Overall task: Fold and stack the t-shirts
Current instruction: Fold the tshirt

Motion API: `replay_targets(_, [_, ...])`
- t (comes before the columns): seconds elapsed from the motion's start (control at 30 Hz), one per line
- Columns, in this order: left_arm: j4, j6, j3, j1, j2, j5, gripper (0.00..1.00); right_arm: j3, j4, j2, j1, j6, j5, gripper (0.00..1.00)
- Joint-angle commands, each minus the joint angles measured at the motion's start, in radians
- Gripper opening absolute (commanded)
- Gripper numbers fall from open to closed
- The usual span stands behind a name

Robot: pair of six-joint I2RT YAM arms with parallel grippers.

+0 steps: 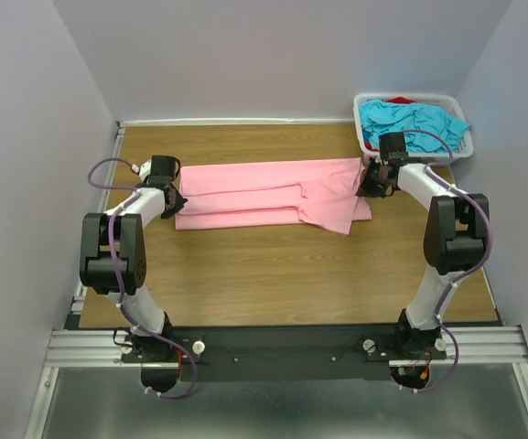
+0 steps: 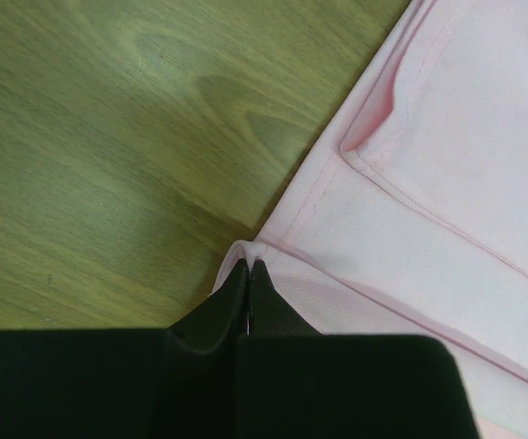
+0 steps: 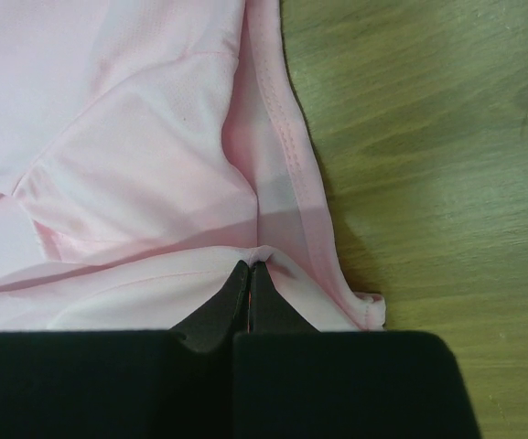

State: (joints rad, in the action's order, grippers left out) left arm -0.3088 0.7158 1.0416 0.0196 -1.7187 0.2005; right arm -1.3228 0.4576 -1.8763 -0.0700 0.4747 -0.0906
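Note:
A light pink t-shirt (image 1: 268, 194) lies folded lengthwise across the far half of the wooden table. My left gripper (image 1: 174, 203) is at its left end, shut on a pinch of the pink hem, as the left wrist view (image 2: 248, 265) shows. My right gripper (image 1: 371, 187) is at the shirt's right end, shut on a pinch of pink cloth near a seam, as the right wrist view (image 3: 250, 265) shows. Turquoise t-shirts (image 1: 413, 123) and a bit of red cloth (image 1: 401, 99) lie in the basket at the back right.
A white slotted plastic basket (image 1: 368, 146) stands at the table's back right corner, just behind my right gripper. Grey walls close in the back and both sides. Bare wood (image 1: 273, 274) spans the near half of the table.

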Motion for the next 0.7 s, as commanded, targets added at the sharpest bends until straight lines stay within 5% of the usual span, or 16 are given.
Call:
replay_targets(0.0, [0.03,-0.019,0.021,-0.01,-0.01,0.008,0.0,-0.038,0.001,-0.033,0.003,-0.018,0.04,0.01])
replay_targets(0.67, [0.051,-0.029,0.032,-0.01,-0.027,0.004,0.02,-0.044,-0.028,-0.073,0.003,-0.019,0.049,0.01])
